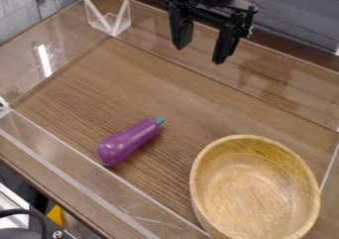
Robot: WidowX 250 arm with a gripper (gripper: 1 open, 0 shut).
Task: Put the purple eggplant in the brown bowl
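The gripper (201,42) hangs at the far side of the wooden table (159,84), jaws spread wide and holding nothing. The purple eggplant (129,142) lies on its side well apart from them, nearer the camera and left, beside the brown bowl (256,189).

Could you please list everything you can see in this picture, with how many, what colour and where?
purple eggplant: one, glossy purple with a teal stem cap, lying on the table left of centre, apart from the bowl.
brown bowl: one, light-brown wood, lower right, upright and empty.
table: one, brown wood grain, under everything.
clear walls: transparent panels fencing in the table's edges.
clear stand: one, transparent, folded shape at the far left corner.
gripper: one, black, pointing down above the table's far side, open, holding nothing.
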